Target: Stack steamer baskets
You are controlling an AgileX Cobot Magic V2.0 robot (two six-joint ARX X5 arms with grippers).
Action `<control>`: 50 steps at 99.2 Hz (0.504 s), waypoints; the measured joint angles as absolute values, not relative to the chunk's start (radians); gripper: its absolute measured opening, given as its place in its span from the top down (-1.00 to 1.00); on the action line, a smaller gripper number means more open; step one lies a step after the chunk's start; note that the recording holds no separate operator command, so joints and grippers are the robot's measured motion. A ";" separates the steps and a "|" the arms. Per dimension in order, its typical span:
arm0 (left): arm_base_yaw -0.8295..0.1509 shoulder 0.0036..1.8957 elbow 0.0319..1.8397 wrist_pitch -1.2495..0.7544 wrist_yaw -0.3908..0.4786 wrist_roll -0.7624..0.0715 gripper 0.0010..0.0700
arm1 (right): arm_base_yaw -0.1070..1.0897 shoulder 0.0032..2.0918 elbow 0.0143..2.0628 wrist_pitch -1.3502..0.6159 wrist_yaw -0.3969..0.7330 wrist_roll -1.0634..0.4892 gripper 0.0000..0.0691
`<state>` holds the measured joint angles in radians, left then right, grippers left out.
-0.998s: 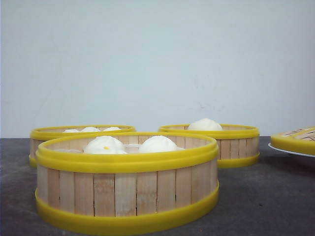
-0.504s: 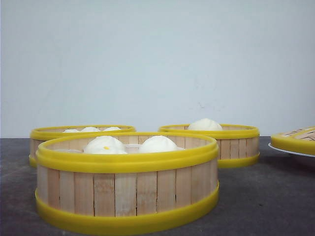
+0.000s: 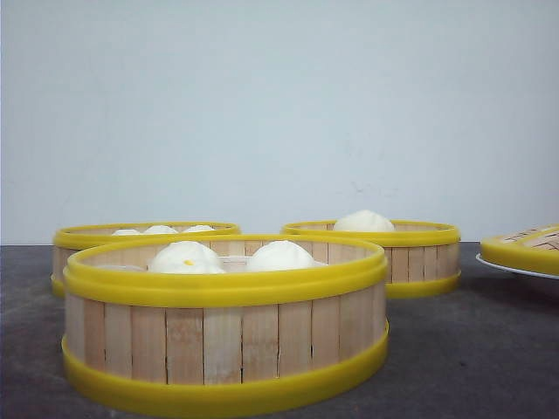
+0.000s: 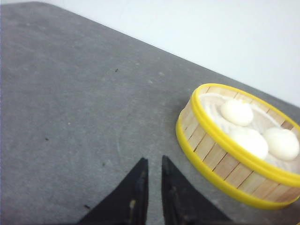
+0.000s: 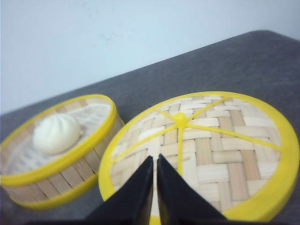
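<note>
Three steamer baskets stand on the dark table in the front view. The nearest steamer basket (image 3: 225, 340) holds white buns, with one steamer basket (image 3: 87, 237) behind it on the left and another (image 3: 419, 257) behind it on the right. My left gripper (image 4: 154, 161) hovers over bare table beside the three-bun basket (image 4: 220, 159); it is shut and holds nothing. Above the woven lid (image 5: 220, 150) hangs my right gripper (image 5: 155, 158), shut and empty, next to the one-bun basket (image 5: 61, 159). Neither gripper shows in the front view.
The yellow-rimmed woven lid (image 3: 524, 247) rests on a white plate (image 3: 515, 269) at the table's right edge. A pale wall stands close behind the table. Dark tabletop (image 4: 70, 93) stretches out beyond the left gripper.
</note>
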<state>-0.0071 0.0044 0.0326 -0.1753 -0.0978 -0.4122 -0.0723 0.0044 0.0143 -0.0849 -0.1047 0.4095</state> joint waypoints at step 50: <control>-0.007 0.128 0.310 -0.174 0.021 -0.496 0.96 | -0.073 0.172 0.266 -0.095 -0.056 0.623 0.98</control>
